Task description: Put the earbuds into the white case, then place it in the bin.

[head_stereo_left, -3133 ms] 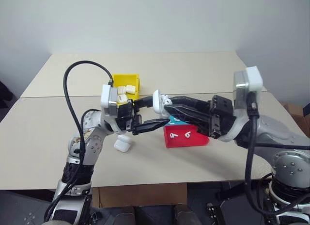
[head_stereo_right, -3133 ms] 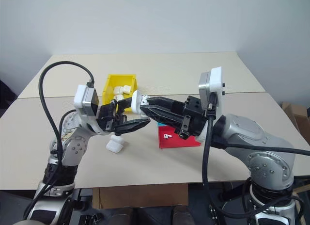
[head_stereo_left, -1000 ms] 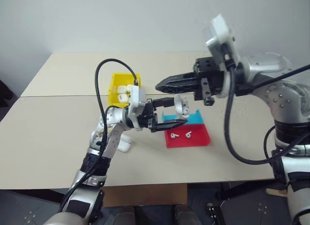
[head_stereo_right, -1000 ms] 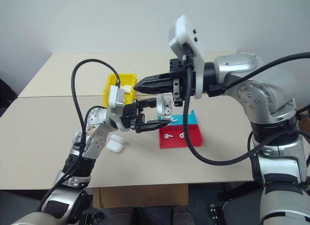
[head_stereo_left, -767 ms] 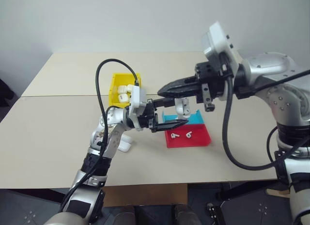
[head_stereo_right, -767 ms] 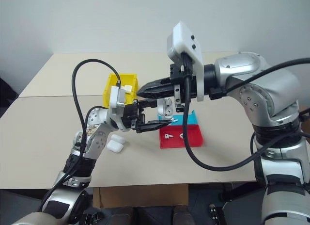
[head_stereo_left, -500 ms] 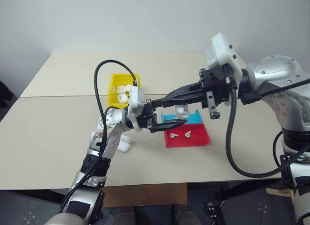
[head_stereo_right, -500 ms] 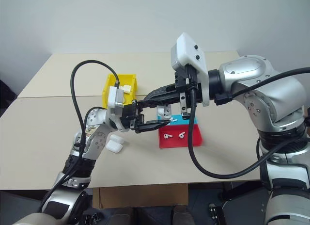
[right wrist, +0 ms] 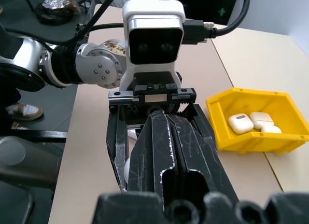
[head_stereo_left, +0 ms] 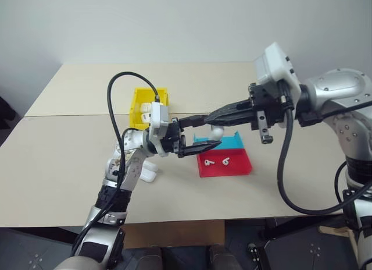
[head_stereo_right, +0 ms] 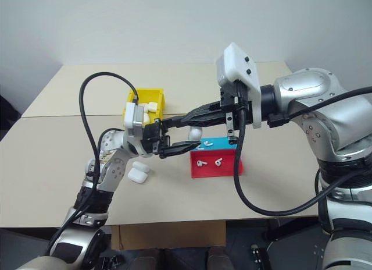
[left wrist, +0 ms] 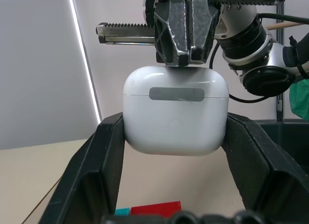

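Observation:
My left gripper (left wrist: pixel 175 122) is shut on the white case (left wrist: pixel 175 110), which it holds above the table with the lid down. In the head views this case (head_stereo_left: pixel 216 132) hangs over the back of the red and teal tray. My right gripper (head_stereo_left: pixel 212 120) is shut and reaches in from the right, with its tips (left wrist: pixel 183 55) resting on the case's lid end. Two earbuds (head_stereo_left: pixel 210 162) (head_stereo_left: pixel 225 160) lie on the red part of the tray. The yellow bin (head_stereo_left: pixel 139 99) stands behind my left arm.
Several white cases (right wrist: pixel 240 122) lie in the bin (right wrist: pixel 251 142). Another white case (head_stereo_left: pixel 148 176) sits on the table beside my left forearm. The tray (head_stereo_left: pixel 232 168) lies near the table's middle. Black cables loop over both arms.
My right gripper has swung down from above onto the held case. The case's lid, which stood up a second ago, now lies shut. My left hand has moved a little.

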Tool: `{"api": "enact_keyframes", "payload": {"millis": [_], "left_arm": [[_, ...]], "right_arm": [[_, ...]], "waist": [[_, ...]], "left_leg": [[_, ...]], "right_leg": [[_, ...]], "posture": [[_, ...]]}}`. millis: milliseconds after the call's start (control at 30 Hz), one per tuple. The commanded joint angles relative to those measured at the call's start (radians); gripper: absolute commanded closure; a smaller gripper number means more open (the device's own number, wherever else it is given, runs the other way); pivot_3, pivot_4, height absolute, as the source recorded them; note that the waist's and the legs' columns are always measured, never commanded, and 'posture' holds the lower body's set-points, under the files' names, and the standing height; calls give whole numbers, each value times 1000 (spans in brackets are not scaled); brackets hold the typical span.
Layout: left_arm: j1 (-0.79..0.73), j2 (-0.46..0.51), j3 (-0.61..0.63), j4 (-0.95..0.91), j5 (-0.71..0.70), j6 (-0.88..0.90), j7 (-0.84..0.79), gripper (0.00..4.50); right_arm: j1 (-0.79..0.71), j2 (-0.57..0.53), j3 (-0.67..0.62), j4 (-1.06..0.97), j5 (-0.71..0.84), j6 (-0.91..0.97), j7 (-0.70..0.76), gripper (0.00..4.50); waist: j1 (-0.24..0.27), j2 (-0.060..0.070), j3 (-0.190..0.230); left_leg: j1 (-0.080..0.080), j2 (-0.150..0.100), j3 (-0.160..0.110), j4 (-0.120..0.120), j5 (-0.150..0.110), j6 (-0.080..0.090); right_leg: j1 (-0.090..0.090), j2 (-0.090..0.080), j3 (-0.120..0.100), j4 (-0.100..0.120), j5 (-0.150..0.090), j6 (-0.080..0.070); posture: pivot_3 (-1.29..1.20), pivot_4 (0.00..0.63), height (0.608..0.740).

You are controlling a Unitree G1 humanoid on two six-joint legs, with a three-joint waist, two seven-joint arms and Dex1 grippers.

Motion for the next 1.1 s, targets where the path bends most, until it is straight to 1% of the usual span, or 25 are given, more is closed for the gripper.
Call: {"api": "enact_keyframes", "payload": {"millis": [33, 100, 200, 300, 367, 433, 467, 567, 633, 700, 733, 767, 833, 900, 967, 1100], "left_arm": [[1, -5, 19, -32, -18, -33, 5, 1715], [7, 0, 26, -45, -22, -34, 15, 1715], [15, 8, 52, -81, -46, -34, 29, 1715], [31, 39, 102, -161, -72, 29, 114, 1715], [42, 71, 119, -191, -41, 49, 176, 1715], [31, 154, 103, -222, 41, 166, 279, 1715], [19, 175, 107, -225, 77, 218, 353, 1715], [-49, 178, 122, -209, 155, 385, 589, 1715], [-106, 174, 103, -157, 245, 444, 711, 1715], [-150, 161, 79, -92, 328, 447, 800, 1715], [-185, 181, 37, -34, 369, 469, 793, 1715], [-219, 181, 11, 28, 409, 499, 819, 1715], [-265, 161, -15, 166, 473, 496, 883, 1715], [-277, 148, -26, 234, 503, 444, 900, 1715], [-310, 125, -29, 321, 525, 436, 927, 1715], [-382, 80, 0, 507, 534, 361, 974, 1715]], "right_arm": [[10, -10, -100, 0, 28, -18, -14, 4418], [43, -10, -160, 4, 32, -40, -32, 4418], [85, 18, -279, 2, 92, -32, -100, 4418], [186, 44, -388, -52, 132, -18, -193, 4418], [264, 51, -424, -100, 143, -8, -247, 4418], [359, 68, -449, -154, 161, 8, -306, 4418], [412, 85, -460, -183, 170, 7, -332, 4418], [520, 126, -480, -240, 201, -3, -399, 4418], [569, 139, -474, -251, 197, -5, -430, 4418], [591, 144, -466, -243, 200, 1, -459, 4418], [597, 145, -459, -233, 196, 0, -469, 4418], [598, 143, -453, -219, 202, 15, -481, 4418], [593, 144, -440, -197, 203, 25, -504, 4418], [589, 144, -434, -192, 208, 26, -518, 4418], [588, 138, -428, -194, 210, 27, -526, 4418], [592, 120, -419, -200, 203, 30, -540, 4418]], "waist": [[0, 0, 0], [1, 0, 0], [1, 0, 0], [1, 0, 0], [1, 0, 0], [-1, 0, 0], [-1, 0, 0], [0, -1, 0], [3, -1, 0], [3, -1, 0], [2, -1, 0], [2, -1, 0], [2, -1, 0], [-3, -1, 0], [-4, -1, 0], [2, -3, 1]], "left_leg": [[0, 0, 0, 0, 0, 0], [0, 0, 0, 0, 0, 0], [0, 0, 0, 0, 0, 0], [0, 0, -1, 0, 0, 0], [0, 0, -1, 0, 0, 0], [1, 0, 0, 0, 0, 0], [1, 0, 0, 0, 0, 0], [3, 0, 0, 0, 0, 0], [2, 0, -1, 1, 0, 0], [2, -1, -1, 1, 0, 0], [2, -1, -1, 1, 0, 0], [2, -1, -1, 1, 0, 0], [2, -1, -1, 0, 0, 0], [2, -1, -1, 0, 0, 0], [1, -1, 0, 0, 0, 0], [-1, -1, -1, 0, 0, 0]], "right_leg": [[0, 0, 0, 0, 0, 0], [0, 0, 0, 0, 0, 0], [1, 0, 0, 0, 0, 0], [0, 0, 0, 0, 0, 0], [1, 0, 0, 0, 0, 0], [1, 0, 1, 0, 0, 0], [1, 0, 1, 1, 0, 0], [2, 0, 1, 2, -1, 2], [2, 0, 0, 2, -2, 4], [3, 0, 0, 1, -1, 4], [3, 0, 0, 1, -1, 4], [3, 0, 1, 1, -1, 4], [2, 0, 1, 0, 0, 2], [2, 0, 1, 0, 0, 2], [1, 0, 1, 0, 1, 1], [-1, 0, 0, 0, 1, 1]], "posture": [[0, 150, 740], [0, 150, 740], [0, 150, 740], [0, 150, 740], [0, 150, 740], [0, 150, 740], [0, 150, 740], [0, 150, 740], [0, 150, 740], [0, 150, 740], [0, 150, 740], [0, 150, 740], [0, 150, 740], [0, 150, 740], [0, 150, 740], [0, 150, 740]]}}
